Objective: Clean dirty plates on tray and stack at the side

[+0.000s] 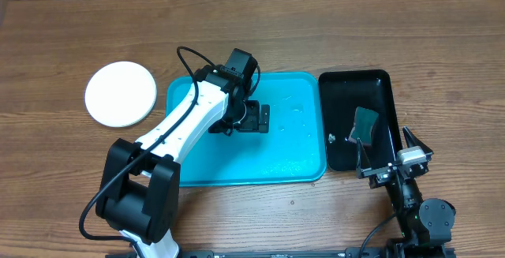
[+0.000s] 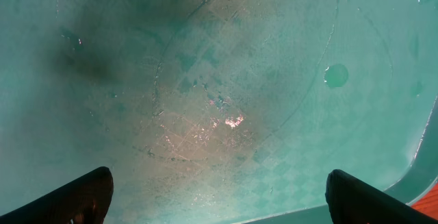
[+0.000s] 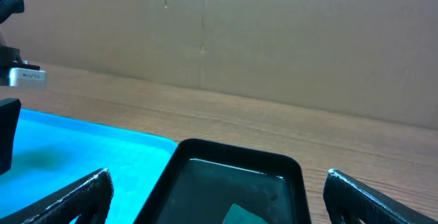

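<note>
- fingertips [image 2: 82, 198] of the left gripper [image 2: 219, 200] sit in both lower corners of its wrist view, spread wide with nothing between them; only wet tray floor below.
- tray [image 1: 300, 159]: turquoise, mid-table, with water beads and a faint curved mark on the floor. no plate on it that i can make out.
- white plate [image 1: 121, 94]: flat on the bare table off the tray's left end, clear of the rim. only plate in view.
- key relation: the plate lies well apart from the left gripper, out to the robot's left. it is round, so no long axis to line up on. left arm is plainly the nearer one.
- right gripper [image 3: 219, 200]: raised at the near end of the black tray [image 3: 239, 148], jaws parted, empty. what looks like a grey-green sponge [image 1: 364, 124] lies in that tray just ahead of it.
- judgement: the white plate reads as already set aside; any further reach for it falls to the left arm, sweeping outward off the tray.
</note>
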Controlling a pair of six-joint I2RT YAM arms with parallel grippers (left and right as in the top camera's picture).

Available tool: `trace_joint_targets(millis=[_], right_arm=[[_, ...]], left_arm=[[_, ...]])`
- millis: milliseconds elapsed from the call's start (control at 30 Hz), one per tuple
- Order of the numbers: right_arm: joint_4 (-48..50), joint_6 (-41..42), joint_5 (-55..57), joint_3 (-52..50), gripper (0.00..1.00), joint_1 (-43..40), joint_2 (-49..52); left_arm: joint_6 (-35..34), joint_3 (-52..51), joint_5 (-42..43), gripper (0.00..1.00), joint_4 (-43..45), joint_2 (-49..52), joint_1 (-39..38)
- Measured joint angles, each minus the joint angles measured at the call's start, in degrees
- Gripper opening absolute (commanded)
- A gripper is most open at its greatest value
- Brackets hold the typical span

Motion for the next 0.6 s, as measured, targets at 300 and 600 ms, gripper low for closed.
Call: trace_joint_targets(millis=[300, 600], right_arm=[[0.00, 0.00, 0.02, 0.00, 1.00, 0.00, 0.00], [0.02, 0.02, 0.00, 0.00, 1.00, -0.02, 0.00]], left_arm=[[0.00, 0.00, 0.00, 1.00, 0.00, 0.00, 0.00], [0.00, -0.90, -0.02, 1.00, -0.02, -8.20, 0.00]])
